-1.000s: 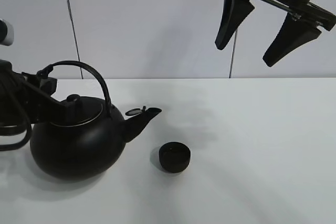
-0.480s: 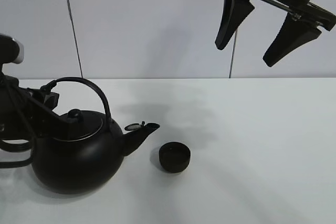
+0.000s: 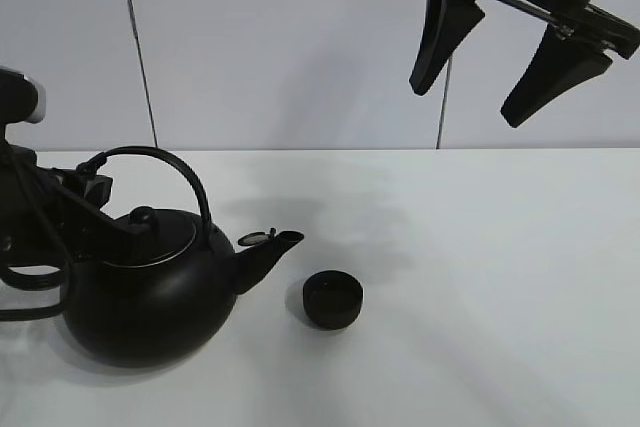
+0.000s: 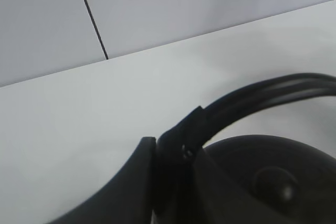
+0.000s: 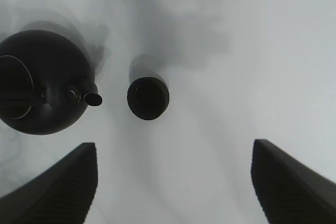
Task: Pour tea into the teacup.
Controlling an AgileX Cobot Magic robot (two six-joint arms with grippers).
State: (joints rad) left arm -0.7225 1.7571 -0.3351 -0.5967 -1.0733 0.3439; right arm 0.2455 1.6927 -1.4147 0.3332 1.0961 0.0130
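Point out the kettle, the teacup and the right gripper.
kettle (image 3: 140, 302), exterior high view, on its round body.
teacup (image 3: 333, 299), exterior high view, on its rim and dark inside.
right gripper (image 3: 508, 52), exterior high view, midway between its two spread fingertips.

Left end effector clamped — right end effector raised high, spread.

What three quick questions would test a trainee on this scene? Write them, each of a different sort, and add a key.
1. True or false: the left tool is shut on the kettle handle.
2. The right tool is: A) gripping the teacup, B) open, high above the table, C) on the spout.
3. Fill in: the kettle spout points toward the ____.

Key: 1 true. 2 B. 3 teacup.
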